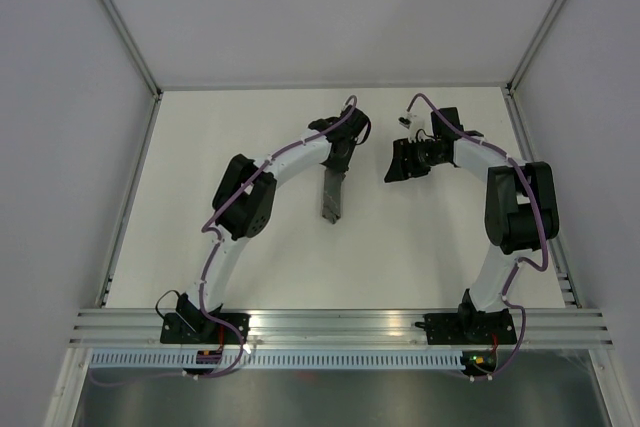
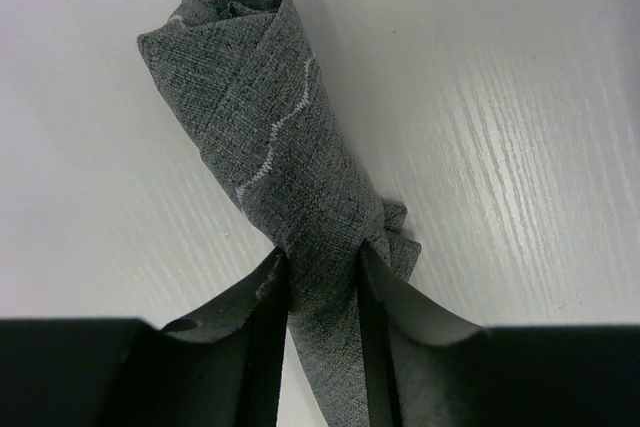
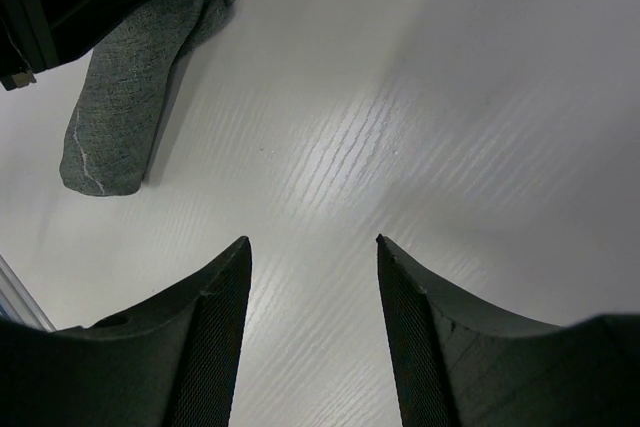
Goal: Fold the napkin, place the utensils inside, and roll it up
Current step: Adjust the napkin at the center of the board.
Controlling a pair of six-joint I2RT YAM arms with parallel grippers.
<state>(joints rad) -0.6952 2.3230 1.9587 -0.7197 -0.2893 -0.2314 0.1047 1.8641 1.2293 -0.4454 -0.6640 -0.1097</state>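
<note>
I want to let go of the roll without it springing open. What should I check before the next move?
1. The napkin is rolled into a tube: ok.
2. The left end effector is pinching the roll partway along: ok.
3. The roll's far end rests on the table: ok.
4. The right end effector is open and apart from the napkin: ok.
5. The utensils are inside the roll: cannot tell, none show.
6. The gripped part is neat: not ok, cloth bunches out beside the left end effector.
</note>
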